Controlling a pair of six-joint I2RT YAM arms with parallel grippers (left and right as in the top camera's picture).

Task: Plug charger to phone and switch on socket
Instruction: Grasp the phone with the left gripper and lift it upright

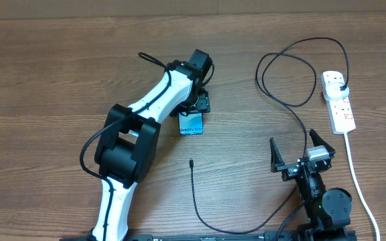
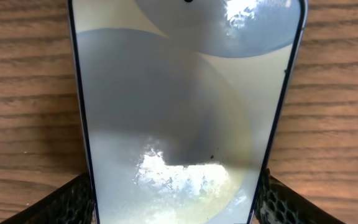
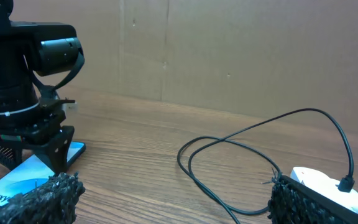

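Left gripper (image 1: 195,111) straddles the phone (image 2: 179,112), which lies flat on the table (image 1: 45,80). Pads (image 2: 73,202) sit at its long edges; a true pinch cannot be told. Step in hand: grasping the phone. Charger (image 1: 194,194) tip lies loose nearby. Right gripper (image 1: 297,154) is spread wide and empty. It likely fetches the tip next and aligns it with the port. Socket (image 1: 340,110) sits far right.
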